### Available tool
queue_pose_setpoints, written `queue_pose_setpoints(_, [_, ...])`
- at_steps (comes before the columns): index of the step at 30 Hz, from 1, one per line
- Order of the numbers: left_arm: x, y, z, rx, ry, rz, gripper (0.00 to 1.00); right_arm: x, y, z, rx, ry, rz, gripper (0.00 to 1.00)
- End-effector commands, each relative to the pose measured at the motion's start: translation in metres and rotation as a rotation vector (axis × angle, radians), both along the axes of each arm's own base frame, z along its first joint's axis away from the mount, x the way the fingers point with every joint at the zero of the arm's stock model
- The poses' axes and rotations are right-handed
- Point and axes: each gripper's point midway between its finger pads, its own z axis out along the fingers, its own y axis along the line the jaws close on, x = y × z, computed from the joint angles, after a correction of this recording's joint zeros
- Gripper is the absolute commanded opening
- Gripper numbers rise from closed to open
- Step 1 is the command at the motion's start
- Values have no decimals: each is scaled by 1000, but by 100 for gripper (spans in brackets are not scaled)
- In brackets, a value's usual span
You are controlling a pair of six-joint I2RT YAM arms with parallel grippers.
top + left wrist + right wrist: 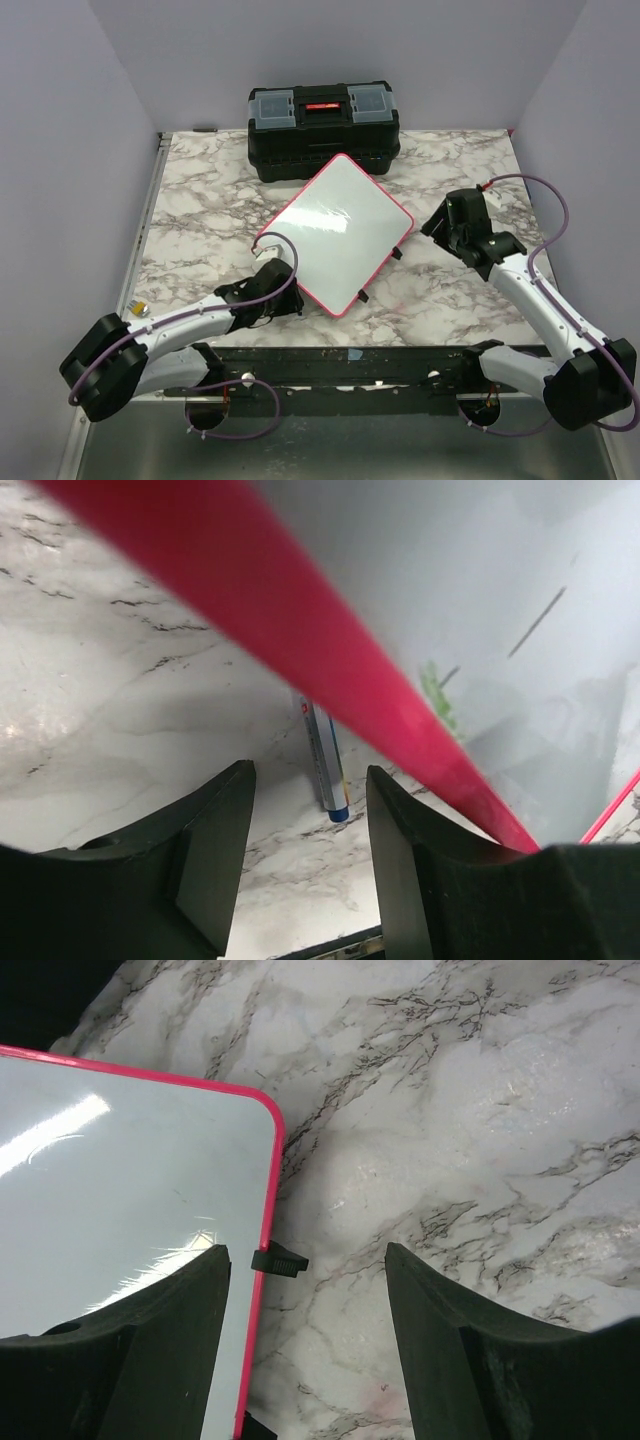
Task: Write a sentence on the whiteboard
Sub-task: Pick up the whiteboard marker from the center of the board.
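Observation:
The whiteboard has a thin red rim and lies turned like a diamond in the table's middle. Its face has a few small marks, and no blue sentence shows on it. My left gripper is open and empty at the board's lower left edge. In the left wrist view the red rim crosses close above the open gripper. A white marker with a blue end lies on the table, partly hidden under that rim. My right gripper is open and empty beside the board's right corner; in its wrist view the gripper spans the rim.
A black toolbox with clear lid compartments stands behind the board, touching its far corner. Small black clips stick out from the board's lower right edge. A small yellow object sits at the marble table's left edge. Purple walls enclose the table.

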Motion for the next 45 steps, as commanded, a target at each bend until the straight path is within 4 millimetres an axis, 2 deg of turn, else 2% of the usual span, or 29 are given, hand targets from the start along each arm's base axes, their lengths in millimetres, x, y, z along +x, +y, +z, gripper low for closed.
queue_pose_setpoints(1, [1, 0, -4, 32, 15, 22, 50, -6, -3, -5, -20, 15, 4, 66])
queue_pose_setpoints(8, [0, 0, -11, 95, 25, 14, 37, -5, -3, -6, -23, 13, 7, 66])
queue_pose_setpoints(18, [-6, 9, -24, 256, 78, 47, 34, -8, -4, -11, -30, 18, 7, 66])
queue_pose_setpoints(27, [-14, 17, -34, 329, 115, 58, 26, -11, -4, -13, -29, 19, 13, 66])
queue_pose_setpoints(33, [-14, 18, -30, 325, 98, 62, 0, -12, -4, -16, -33, 23, 20, 66])
queue_pose_setpoints(39, [-16, 27, -23, 356, 99, 94, 0, -14, -4, -17, -40, 30, 34, 66])
queue_pose_setpoints(45, [-20, 45, -5, 364, 80, 148, 0, -15, -2, -14, -33, 23, 53, 65])
